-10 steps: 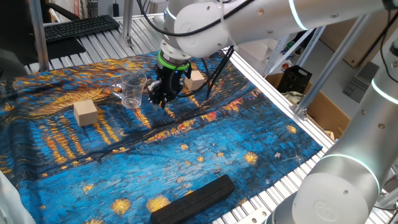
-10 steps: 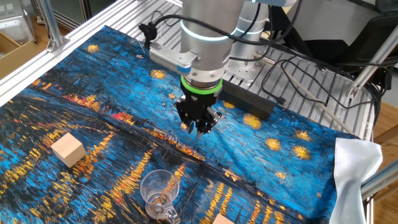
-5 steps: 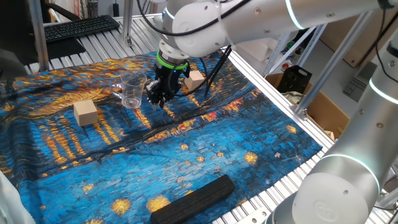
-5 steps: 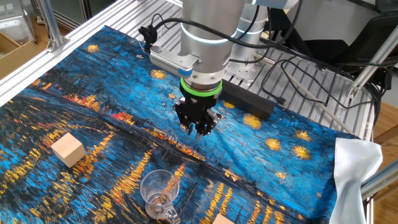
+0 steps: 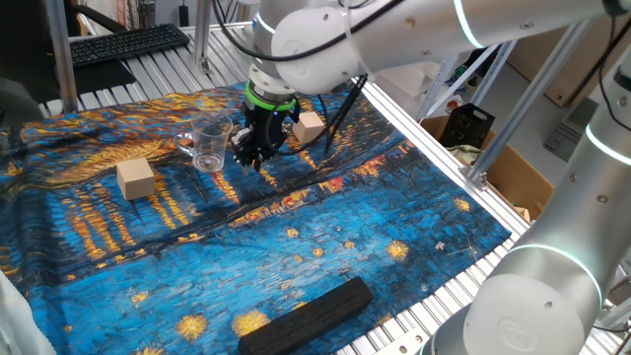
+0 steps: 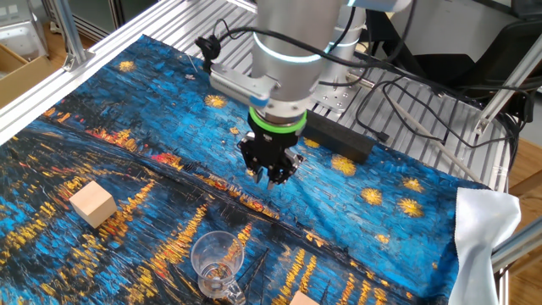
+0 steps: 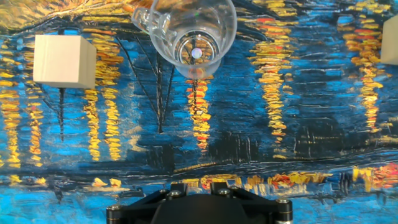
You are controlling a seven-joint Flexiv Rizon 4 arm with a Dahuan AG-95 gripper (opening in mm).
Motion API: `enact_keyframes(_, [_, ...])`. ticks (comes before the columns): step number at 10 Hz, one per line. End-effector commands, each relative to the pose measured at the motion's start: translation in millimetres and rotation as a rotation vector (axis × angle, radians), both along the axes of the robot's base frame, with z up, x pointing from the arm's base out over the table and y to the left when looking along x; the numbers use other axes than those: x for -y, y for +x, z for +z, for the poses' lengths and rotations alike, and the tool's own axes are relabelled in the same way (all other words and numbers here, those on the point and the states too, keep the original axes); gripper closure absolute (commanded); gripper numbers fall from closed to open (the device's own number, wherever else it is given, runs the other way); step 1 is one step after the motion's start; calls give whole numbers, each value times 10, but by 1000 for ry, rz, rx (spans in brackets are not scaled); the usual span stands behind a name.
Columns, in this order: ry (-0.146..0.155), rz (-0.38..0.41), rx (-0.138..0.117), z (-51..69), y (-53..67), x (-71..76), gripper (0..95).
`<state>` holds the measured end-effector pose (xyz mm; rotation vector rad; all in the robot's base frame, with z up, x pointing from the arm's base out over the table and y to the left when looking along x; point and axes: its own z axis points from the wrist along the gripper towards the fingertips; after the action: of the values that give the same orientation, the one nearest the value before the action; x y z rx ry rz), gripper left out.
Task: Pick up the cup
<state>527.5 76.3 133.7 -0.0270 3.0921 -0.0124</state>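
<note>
The clear cup [image 5: 210, 143] with a small side handle stands upright on the blue painted cloth. It also shows in the other fixed view [image 6: 217, 258] and at the top of the hand view [image 7: 193, 34], seen from above. My gripper [image 5: 254, 158] hovers just right of the cup, well above the cloth, apart from it. In the other fixed view the gripper [image 6: 269, 176] points down with its fingertips close together and holds nothing. In the hand view only the gripper's black base [image 7: 199, 186] shows at the bottom edge.
One tan wooden cube [image 5: 135, 178] lies left of the cup and another [image 5: 310, 125] lies behind the gripper; both show in the hand view [image 7: 63, 60] [image 7: 390, 40]. A black bar [image 5: 308, 314] lies at the cloth's near edge. Slatted metal table rails [image 5: 463, 286] surround the cloth.
The gripper has not moved. The cup and the cubes have not moved.
</note>
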Motion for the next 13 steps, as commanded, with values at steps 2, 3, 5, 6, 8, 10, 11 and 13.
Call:
enact_keyframes(2, [30, 9, -17, 0, -18, 12, 760])
enact_keyframes(3, [35, 10, -10, 0, -18, 12, 760])
enact_keyframes(5, [55, 9, -1, 0, -18, 12, 760])
enact_keyframes(6, [54, 14, 4, 0, -18, 12, 760])
enact_keyframes(8, [58, 16, 17, 0, -18, 12, 760])
enact_keyframes(10, [60, 14, 8, 0, -18, 12, 760])
enact_keyframes(11, [61, 18, 5, 0, -18, 12, 950])
enact_keyframes(13, [66, 19, 10, 9, 19, 13, 950])
